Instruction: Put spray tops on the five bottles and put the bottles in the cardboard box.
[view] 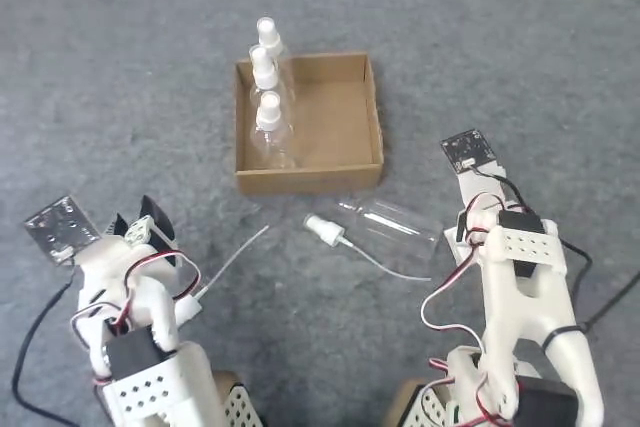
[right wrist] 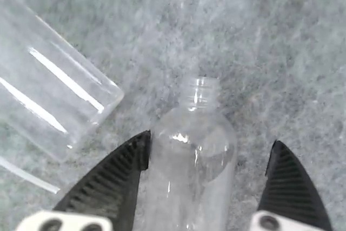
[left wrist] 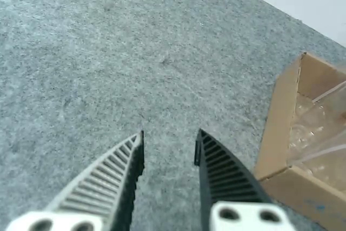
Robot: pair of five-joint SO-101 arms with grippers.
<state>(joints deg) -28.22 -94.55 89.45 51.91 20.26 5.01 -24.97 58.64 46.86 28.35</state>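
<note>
Catches the right gripper [right wrist: 211, 140] spread wide around an uncapped bottle [right wrist: 194, 150] toward the near right corner of the worktop [view: 500, 67], one jaw just beside the shoulder, the other apart, threaded neck pointing out past the tips. Probably lined up to steady the bottle for capping, not yet closed on it.

Shows a second clear bottle [view: 395, 219] on its side close by, just off the near wall of the cardboard box [view: 375, 117], with a spray top [view: 322, 229] loose at its neck end and the dip tube [view: 385, 265] trailing outside across the grey surface; judged unfitted for that reason.

Places the box about midway along the far edge, with three capped bottles [view: 270, 132] upright in a row against its left wall, likely packed tight to leave the bare right half for the two not yet capped.

Finds the left gripper [left wrist: 170, 132] part open and holding nothing, over bare worktop toward the near left corner, the box off to one side.

Notes a thin white tube [view: 238, 252] between that arm and the box, seemingly part of the other spray top, head hard to make out.
</note>
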